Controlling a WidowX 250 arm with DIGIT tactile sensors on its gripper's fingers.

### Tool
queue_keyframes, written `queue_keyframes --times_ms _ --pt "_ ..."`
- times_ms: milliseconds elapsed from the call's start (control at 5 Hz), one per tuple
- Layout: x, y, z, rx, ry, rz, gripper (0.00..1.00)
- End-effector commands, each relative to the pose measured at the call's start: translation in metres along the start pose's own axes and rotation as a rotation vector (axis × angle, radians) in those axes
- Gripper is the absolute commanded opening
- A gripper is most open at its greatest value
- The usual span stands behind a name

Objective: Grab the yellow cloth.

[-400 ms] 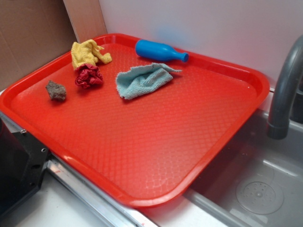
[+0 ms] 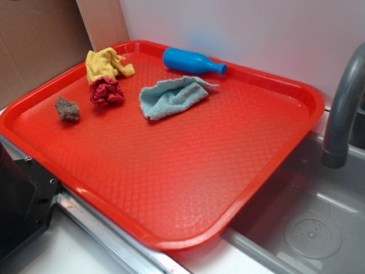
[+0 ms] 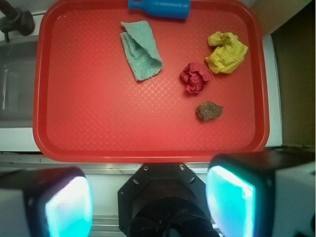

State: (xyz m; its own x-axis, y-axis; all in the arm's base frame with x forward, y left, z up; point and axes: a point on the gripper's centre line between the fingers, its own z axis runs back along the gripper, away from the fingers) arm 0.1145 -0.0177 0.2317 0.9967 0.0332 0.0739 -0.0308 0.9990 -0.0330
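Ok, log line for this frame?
phase: pre-reach | claw: open, empty, above tray edge | yellow cloth: untouched, beside red wad

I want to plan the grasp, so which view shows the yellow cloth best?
The wrist view: it looks straight down on the yellow cloth, showing its whole crumpled outline, clear of the dark red wad. The exterior view shows the cloth at a slant in the far corner of the red tray, with the wad close in front of it.

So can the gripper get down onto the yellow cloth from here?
Probably yes. The yellow cloth lies uncovered on the tray, with only the red wad close beside it. The gripper is open.
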Motion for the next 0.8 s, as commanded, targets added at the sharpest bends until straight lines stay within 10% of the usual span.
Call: queue_keyframes --times_ms 0,600 --pt "0.016 0.031 0.002 -0.056 -0.049 0.382 1.0" --pt "0.059 0.085 -0.058 -0.022 -0.262 0.791 1.0"
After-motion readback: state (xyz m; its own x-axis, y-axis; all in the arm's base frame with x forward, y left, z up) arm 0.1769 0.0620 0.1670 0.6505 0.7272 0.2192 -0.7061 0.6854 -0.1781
